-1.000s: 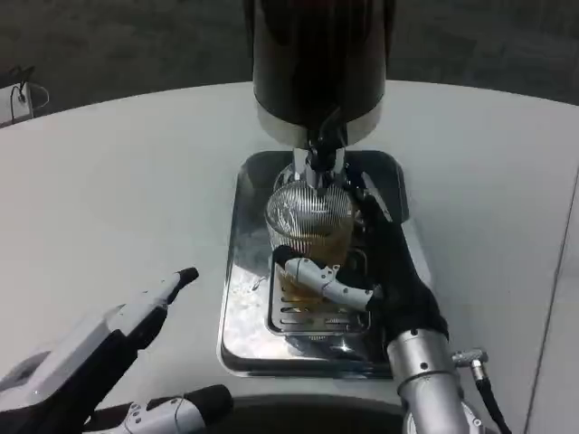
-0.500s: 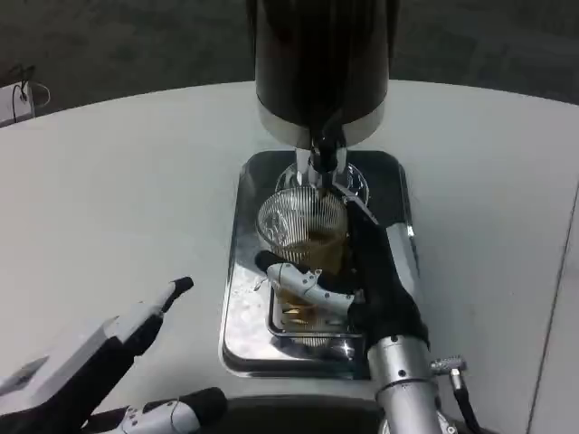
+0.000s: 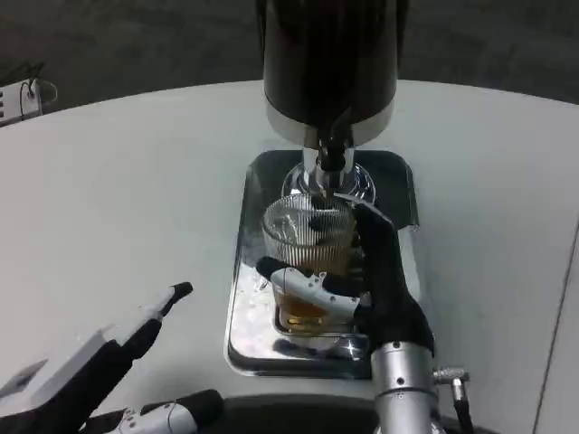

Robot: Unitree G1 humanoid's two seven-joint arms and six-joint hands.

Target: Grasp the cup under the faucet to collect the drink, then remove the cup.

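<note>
A ribbed clear cup [image 3: 305, 246] with amber drink in its lower part stands on the steel drip tray [image 3: 249, 307], just in front of and below the faucet [image 3: 331, 163] of the dark dispenser [image 3: 329, 63]. My right hand [image 3: 375, 285] grips the cup, its thumb across the front and its fingers along the right side. Down at the lower left my left hand [image 3: 99, 375] is off the table with its fingers apart and nothing in it.
The drip tray has a slotted grate [image 3: 303, 330] beneath the cup. White table [image 3: 118, 199] spreads to the left and right of the tray. A small white object with a cable [image 3: 23, 98] lies at the far left edge.
My right hand has drawn the cup slightly toward me, away from the faucet. The whole picture has shifted a little. My left hand has sunk slightly lower.
</note>
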